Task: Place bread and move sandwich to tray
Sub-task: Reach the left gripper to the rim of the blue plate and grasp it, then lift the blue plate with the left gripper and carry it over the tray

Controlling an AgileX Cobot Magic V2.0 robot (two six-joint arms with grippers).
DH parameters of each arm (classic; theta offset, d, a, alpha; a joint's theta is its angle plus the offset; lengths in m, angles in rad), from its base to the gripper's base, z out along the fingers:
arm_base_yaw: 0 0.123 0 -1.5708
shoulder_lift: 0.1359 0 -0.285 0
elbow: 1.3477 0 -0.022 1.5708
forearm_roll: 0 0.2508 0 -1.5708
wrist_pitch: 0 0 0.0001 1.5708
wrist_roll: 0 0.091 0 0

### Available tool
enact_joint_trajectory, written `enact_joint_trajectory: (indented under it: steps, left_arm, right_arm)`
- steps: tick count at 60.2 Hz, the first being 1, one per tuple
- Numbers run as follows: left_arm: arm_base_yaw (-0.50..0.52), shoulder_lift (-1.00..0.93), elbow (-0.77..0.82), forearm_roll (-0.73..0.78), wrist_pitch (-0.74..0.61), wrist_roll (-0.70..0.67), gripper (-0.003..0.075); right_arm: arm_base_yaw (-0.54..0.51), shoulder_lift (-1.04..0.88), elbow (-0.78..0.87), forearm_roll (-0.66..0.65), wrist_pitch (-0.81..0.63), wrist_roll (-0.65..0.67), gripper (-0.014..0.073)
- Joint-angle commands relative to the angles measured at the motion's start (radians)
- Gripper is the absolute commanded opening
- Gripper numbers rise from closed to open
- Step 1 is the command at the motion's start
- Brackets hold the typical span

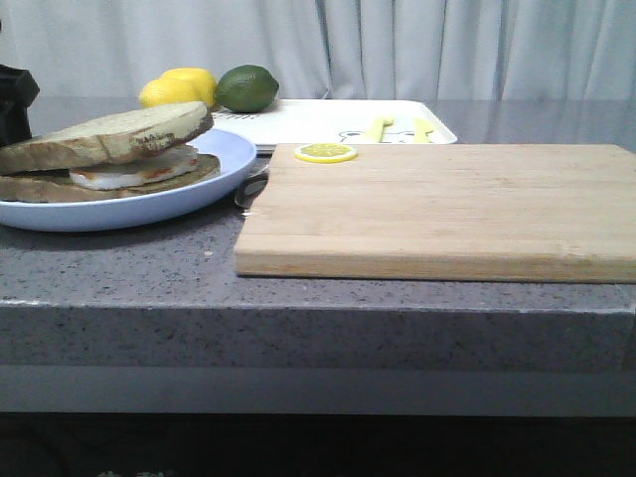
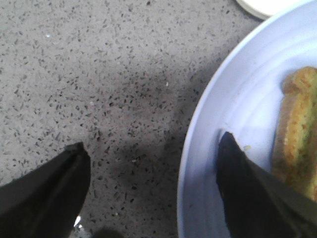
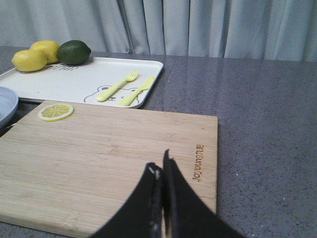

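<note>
While the left gripper [image 2: 151, 171] gapes wide astride the plate [image 1: 214, 174] rim, sandwich [image 1: 104, 154] stacked on that plate at far left, lemon slice [image 1: 326, 152] on board [image 1: 447, 214], tray [image 1: 318, 121] behind, right gripper [image 3: 161, 171] pinched closed, empty, above board

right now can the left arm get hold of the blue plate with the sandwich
Probably yes. The left gripper is open and straddles the plate rim, one finger over the counter, the other over the plate. Only the rim sits between them; the sandwich lies just beyond.

Egg sandwich [image 1: 109, 154] on pale-blue plate [image 1: 214, 184], top bread [image 1: 104, 134] tilted; cream tray [image 1: 318, 121] behind
</note>
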Motion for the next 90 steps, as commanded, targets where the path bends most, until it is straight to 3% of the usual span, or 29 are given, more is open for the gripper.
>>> enact_joint_trajectory:
  steps: [1,7,25,40,53,65,78,90]
  left_arm:
    - [-0.006,-0.038,-0.033,-0.015,-0.037,0.003,0.0491]
    - [-0.006,-0.038,-0.033,-0.019,-0.026,0.003,0.0396]
    - [-0.006,-0.038,-0.033,-0.061,-0.005,0.003,-0.0018]
    - [0.011,-0.087,-0.068,-0.115,0.092,0.003,-0.0018]
    - [0.083,-0.171,-0.153,-0.315,0.179,0.072,-0.0018]
    - [0.164,-0.184,-0.202,-0.645,0.287,0.232,-0.0019]
    - [0.168,-0.162,-0.212,-0.919,0.303,0.353,-0.0019]
    - [0.124,-0.030,-0.382,-0.937,0.312,0.371,-0.0019]
  right_arm:
    - [0.001,0.007,-0.026,0.005,-0.077,-0.001,-0.0076]
    - [0.001,0.007,-0.026,0.005,-0.077,-0.001,-0.0076]
    - [0.001,0.007,-0.026,0.005,-0.077,-0.001,-0.0076]
    - [0.001,0.007,-0.026,0.005,-0.077,-0.001,-0.0076]
    - [0.001,0.007,-0.026,0.005,-0.077,-0.001,-0.0076]
    - [0.001,0.007,-0.026,0.009,-0.079,-0.001,-0.0076]
    - [0.001,0.007,-0.026,0.021,-0.080,-0.001,-0.0076]
    - [0.001,0.007,-0.026,0.023,-0.080,-0.001,-0.0076]
